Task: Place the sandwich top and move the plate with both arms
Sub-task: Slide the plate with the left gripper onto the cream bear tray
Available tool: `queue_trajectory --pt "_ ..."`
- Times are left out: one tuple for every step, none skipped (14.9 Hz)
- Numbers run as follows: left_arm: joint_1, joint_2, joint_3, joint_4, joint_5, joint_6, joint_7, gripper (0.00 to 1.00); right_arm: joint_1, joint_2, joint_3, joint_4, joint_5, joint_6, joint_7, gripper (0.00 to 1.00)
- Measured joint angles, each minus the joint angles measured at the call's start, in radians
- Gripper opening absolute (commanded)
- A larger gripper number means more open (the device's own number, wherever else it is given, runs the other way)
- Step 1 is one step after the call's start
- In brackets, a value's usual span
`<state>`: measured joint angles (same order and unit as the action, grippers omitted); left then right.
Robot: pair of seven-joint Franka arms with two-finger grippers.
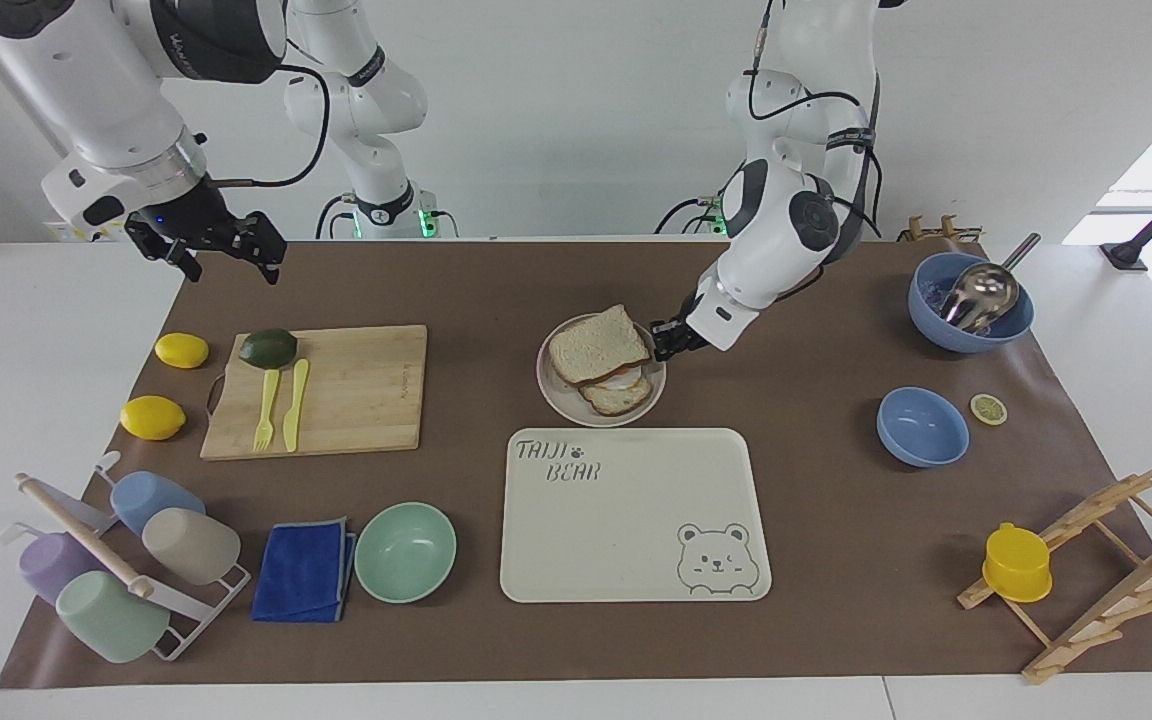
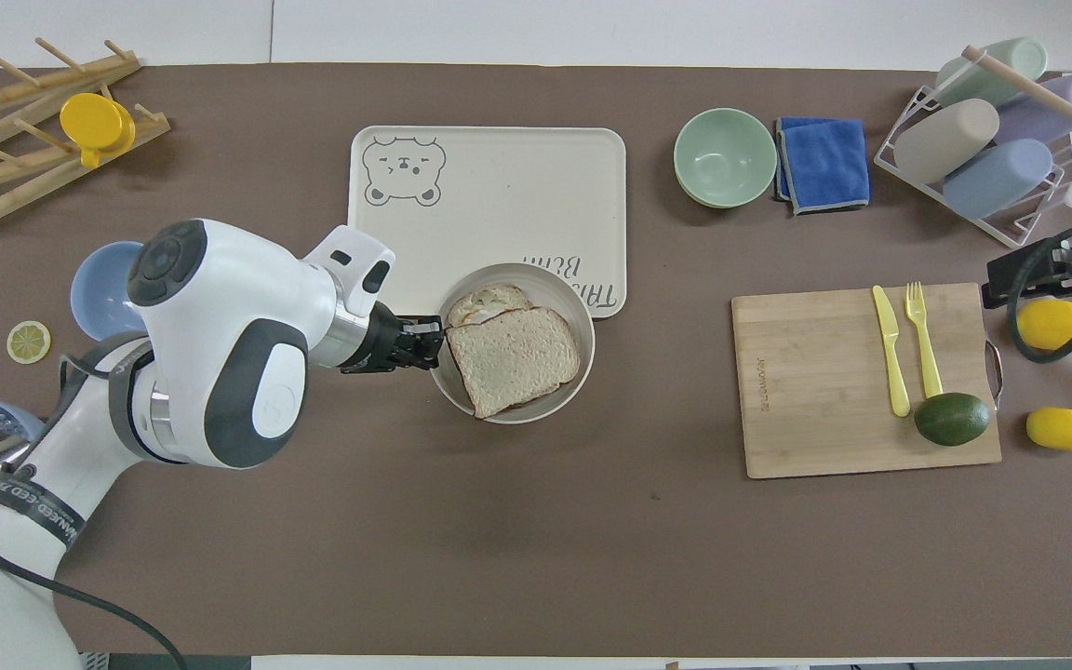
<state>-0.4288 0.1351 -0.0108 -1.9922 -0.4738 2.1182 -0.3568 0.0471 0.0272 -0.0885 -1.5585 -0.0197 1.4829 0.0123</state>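
Left gripper (image 1: pixel 663 338): clamped on plate (image 1: pixel 556 398) rim, held at bear tray (image 1: pixel 636 560) edge nearer the robots.
Right gripper (image 1: pixel 219 250): waits over cutting board (image 1: pixel 366 400) corner; finger state cannot be told.

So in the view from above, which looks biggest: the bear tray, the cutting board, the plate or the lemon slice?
Largest to smallest:
1. bear tray and cutting board look about alike, too close to rank
2. plate
3. lemon slice

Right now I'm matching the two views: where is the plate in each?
Facing view: the plate is mid-picture, just above the bear tray, lifted by the left gripper.
Overhead view: the plate is mid-picture, overlapping the tray's lower edge.
Shared landmark: the tray's TAIJI BEAR lettering.
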Motion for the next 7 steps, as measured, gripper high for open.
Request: queue_trajectory --pt "0.024 0.033 0.001 0.057 0.000 -0.019 0.003 0.00 0.000 0.000 0.000 0.000 0.000 0.000 0.000 1.00" --pt "0.047 0.080 0.001 0.130 0.000 -0.041 0.008 0.00 0.000 0.000 0.000 0.001 0.000 0.003 0.000 1.00" --pt "0.065 0.140 0.002 0.216 0.000 -0.064 0.012 0.00 0.000 0.000 0.000 0.001 0.000 0.007 0.000 1.00" --pt "0.078 0.202 0.003 0.297 0.000 -0.082 0.014 0.00 0.000 0.000 0.000 0.001 0.000 0.009 0.000 1.00" --pt "0.090 0.259 0.003 0.361 0.001 -0.092 0.018 0.00 0.000 0.000 0.000 0.001 0.000 0.009 0.000 1.00" --pt "0.101 0.309 0.003 0.407 0.003 -0.095 0.033 0.00 0.000 0.000 0.001 0.001 0.000 0.009 0.000 1.00" --pt "0.109 0.350 0.004 0.437 0.004 -0.095 0.057 0.00 0.001 0.000 0.001 0.001 0.000 0.009 -0.001 1.00"
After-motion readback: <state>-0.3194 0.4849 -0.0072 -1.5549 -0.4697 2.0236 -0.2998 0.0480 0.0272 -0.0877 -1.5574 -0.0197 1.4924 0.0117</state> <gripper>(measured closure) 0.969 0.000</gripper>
